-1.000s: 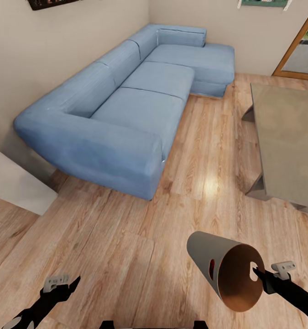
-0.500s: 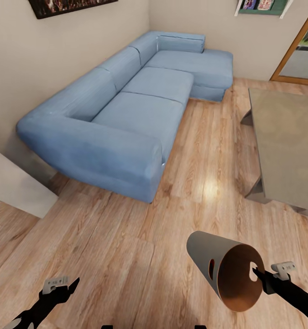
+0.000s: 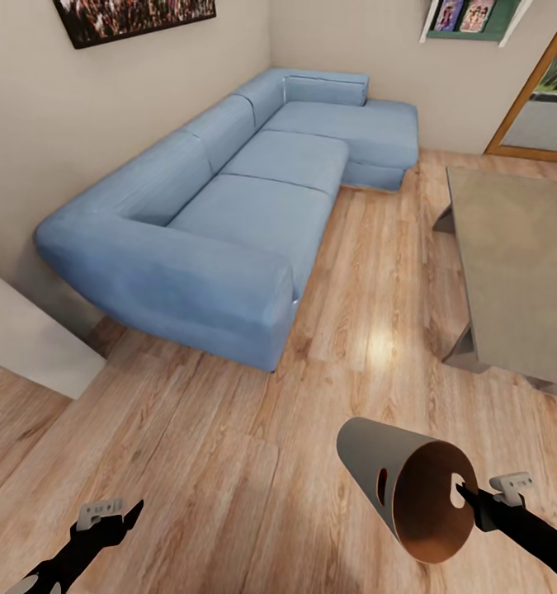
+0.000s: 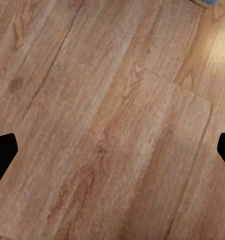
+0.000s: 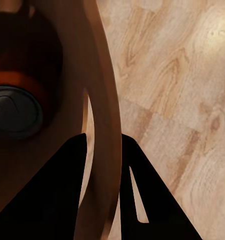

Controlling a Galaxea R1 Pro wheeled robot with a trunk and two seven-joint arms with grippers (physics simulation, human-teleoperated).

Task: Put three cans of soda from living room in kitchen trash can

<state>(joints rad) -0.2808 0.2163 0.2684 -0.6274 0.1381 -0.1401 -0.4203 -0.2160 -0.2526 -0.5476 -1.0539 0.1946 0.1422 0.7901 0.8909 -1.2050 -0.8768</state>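
The right tool (image 3: 468,497) is clenched on the rim of the tash can (image 3: 406,499), one black finger inside the wall and one outside, as the right wrist view shows (image 5: 100,165); the bin hangs tipped on its side above the wood-plank floor (image 3: 228,462), a tapered cone, matte pale grey outside and smooth coppery brown inside, its round mouth turned toward the tool and its narrow base pointing away from it; a slotted handle hole pierces the wall just beside the grip. Deep in the bin, past the tool's fingers, lies a can of soda (image 5: 15,107), a small cylinder with a dark metal end and an orange side, resting against the curved inner wall. The left tool (image 3: 117,518) hangs released over bare planks, its two black fingertips (image 4: 2,152) wide apart at either side of the left wrist view, nothing between them; the floor under it is light, grained wood with long seams. Well ahead of both tools stands the blue corner sofa (image 3: 245,190), soft, rounded and fabric-covered, along white walls; ahead of the right tool, the matte-topped table (image 3: 513,264) is a flat grey-green slab with angled legs; a framed picture (image 3: 134,16) hangs above the sofa.
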